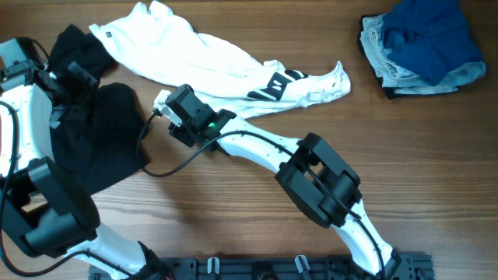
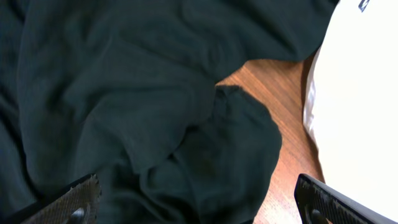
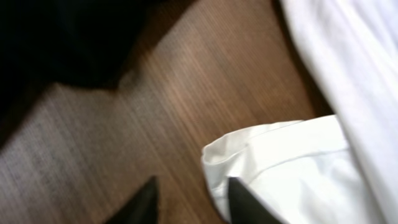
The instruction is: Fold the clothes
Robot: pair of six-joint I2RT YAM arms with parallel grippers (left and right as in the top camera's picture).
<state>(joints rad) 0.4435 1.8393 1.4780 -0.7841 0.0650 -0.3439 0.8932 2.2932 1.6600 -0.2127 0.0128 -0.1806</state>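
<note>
The left arm hides part of the one black garment [image 1: 109,136] at the worktop's [image 1: 233,225] left. The blue pile [image 1: 420,43], far right, is too bunched to count. One white shirt [image 1: 210,62] lies between them. The left pincer [image 2: 198,186], fingers cut off, hangs released over black cloth. The right pincer [image 3: 193,183] is closing, one finger at the shirt's hem.

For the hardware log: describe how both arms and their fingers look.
Both the left arm and right arm have white curved links with chunky black joint housings. A black cable loops to the right wrist, where a green light glows. Fingers are black, textured.
</note>
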